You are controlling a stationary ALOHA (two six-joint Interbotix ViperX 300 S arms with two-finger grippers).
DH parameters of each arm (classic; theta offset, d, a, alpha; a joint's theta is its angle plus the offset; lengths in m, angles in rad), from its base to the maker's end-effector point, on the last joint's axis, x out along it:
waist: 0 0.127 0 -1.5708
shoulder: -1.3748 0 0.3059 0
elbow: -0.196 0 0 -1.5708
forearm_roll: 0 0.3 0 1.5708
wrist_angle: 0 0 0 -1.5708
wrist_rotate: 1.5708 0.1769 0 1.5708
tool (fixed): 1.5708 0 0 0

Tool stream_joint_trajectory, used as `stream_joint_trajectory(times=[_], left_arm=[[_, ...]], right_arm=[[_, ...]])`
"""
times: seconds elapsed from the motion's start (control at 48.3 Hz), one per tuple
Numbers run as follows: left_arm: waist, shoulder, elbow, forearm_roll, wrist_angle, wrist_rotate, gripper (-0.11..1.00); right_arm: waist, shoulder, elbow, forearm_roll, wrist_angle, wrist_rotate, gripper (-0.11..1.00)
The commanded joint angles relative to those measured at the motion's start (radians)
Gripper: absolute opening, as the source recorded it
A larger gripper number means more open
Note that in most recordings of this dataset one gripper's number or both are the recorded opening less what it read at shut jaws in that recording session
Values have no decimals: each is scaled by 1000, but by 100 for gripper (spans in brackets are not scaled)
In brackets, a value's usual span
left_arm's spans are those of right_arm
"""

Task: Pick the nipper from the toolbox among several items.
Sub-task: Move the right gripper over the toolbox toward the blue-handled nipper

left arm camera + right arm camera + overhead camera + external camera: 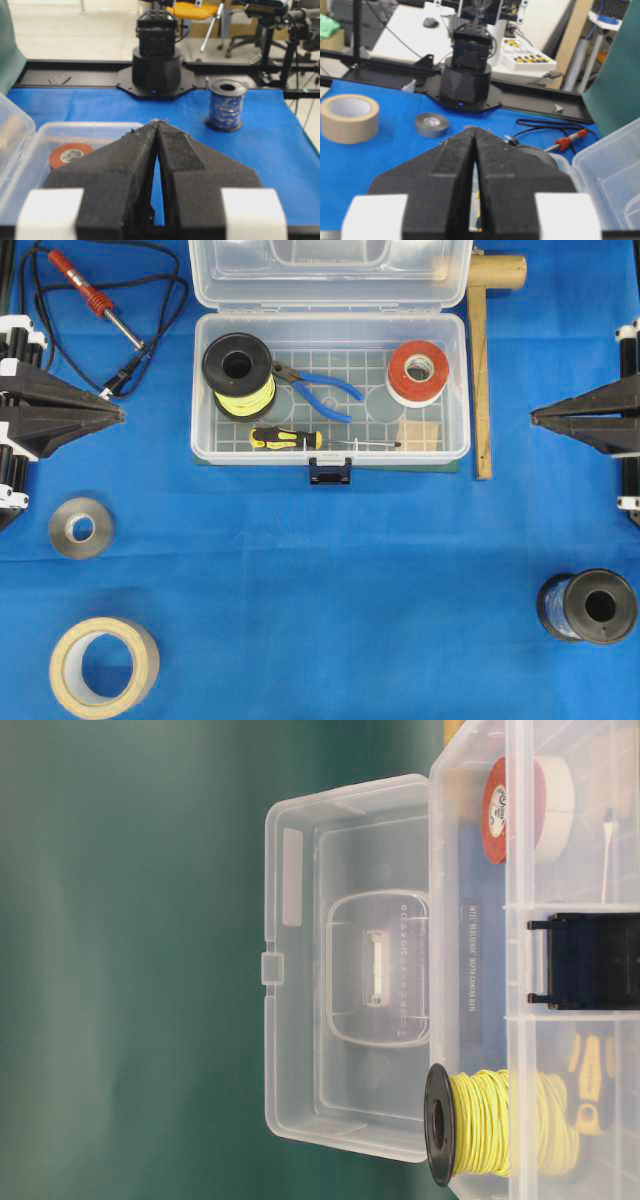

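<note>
The clear toolbox (456, 390) stands open at the back middle, its lid (330, 270) folded back. The blue-handled nipper (318, 388) lies inside it, jaws toward a yellow wire spool (238, 375). A black-and-yellow screwdriver (290, 438) lies along the front wall and a red-and-white tape roll (418, 372) sits at the right. My left gripper (120, 413) is shut and empty at the left edge, well clear of the box. My right gripper (533, 419) is shut and empty at the right edge. In the wrist views both grippers (158, 122) (473, 129) have their tips together.
A red-handled soldering iron (92, 298) with black cable lies at the back left. A grey tape roll (81, 528) and a tan masking tape roll (103, 666) lie front left. A dark blue wire spool (588, 606) stands front right. A wooden mallet (483, 360) lies right of the box.
</note>
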State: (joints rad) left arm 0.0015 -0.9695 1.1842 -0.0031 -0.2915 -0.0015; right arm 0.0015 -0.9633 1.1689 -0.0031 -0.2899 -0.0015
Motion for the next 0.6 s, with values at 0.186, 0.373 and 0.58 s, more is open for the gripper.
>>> stream_joint_trajectory(times=[0.186,0.373,0.58], left_arm=[[-3,14,-21,-26,-6,9,0],[-3,15,-20,-26,-6,9,0],[-3,20,-20,-31,-6,8,0]], right_arm=[[-35,72,-109,8,158,44,0],[-133,193,-227,6,298,69,0],[-225,391,-379,5,443,67,0]])
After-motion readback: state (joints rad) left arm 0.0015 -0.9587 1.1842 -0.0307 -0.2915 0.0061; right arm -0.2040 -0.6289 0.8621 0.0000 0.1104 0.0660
